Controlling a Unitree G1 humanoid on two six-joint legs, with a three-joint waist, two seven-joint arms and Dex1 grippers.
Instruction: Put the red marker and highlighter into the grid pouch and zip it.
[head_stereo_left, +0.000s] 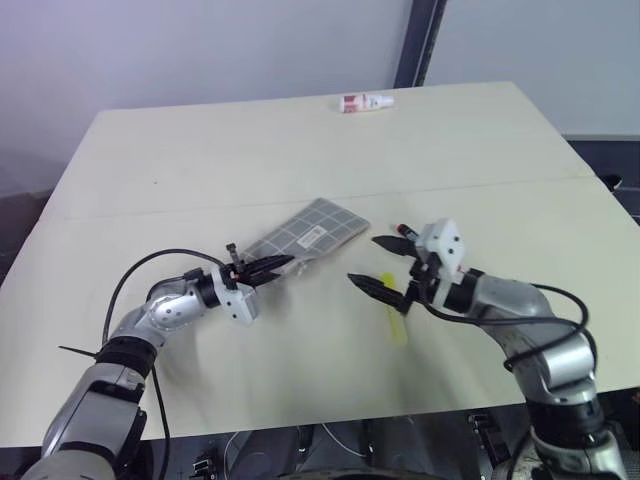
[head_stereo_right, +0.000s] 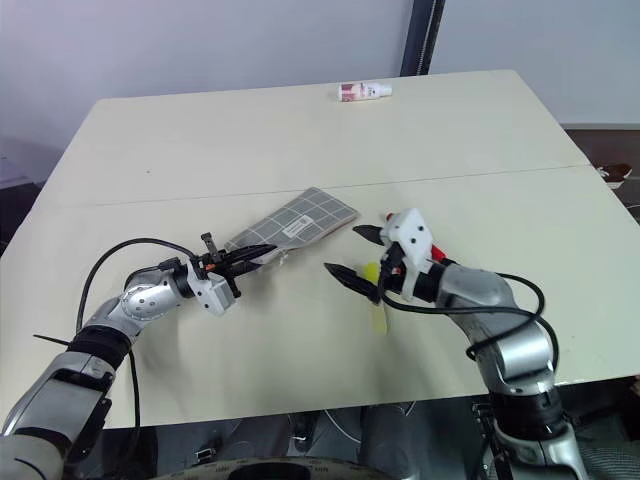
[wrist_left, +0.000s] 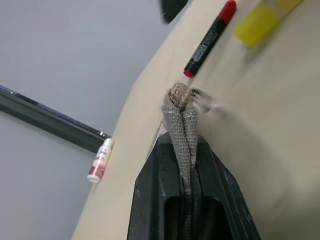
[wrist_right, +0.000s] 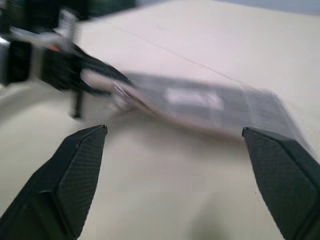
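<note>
The grey grid pouch (head_stereo_left: 312, 231) lies mid-table, its near corner lifted. My left gripper (head_stereo_left: 265, 268) is shut on that corner's fabric edge (wrist_left: 181, 135), close to the zipper end. The red marker (wrist_left: 210, 39), black with a red cap, lies on the table to the right of the pouch; its red tip (head_stereo_left: 403, 229) peeks out beside my right hand. The yellow highlighter (head_stereo_left: 394, 316) lies on the table just below my right gripper (head_stereo_left: 378, 265). That gripper stands open and empty to the right of the pouch, its fingers (wrist_right: 85, 160) pointing toward the pouch (wrist_right: 200, 102) without touching it.
A small white bottle with a red label (head_stereo_left: 366, 102) lies near the table's far edge. A seam crosses the pale tabletop (head_stereo_left: 200, 150) behind the pouch. The table's right edge is near my right arm.
</note>
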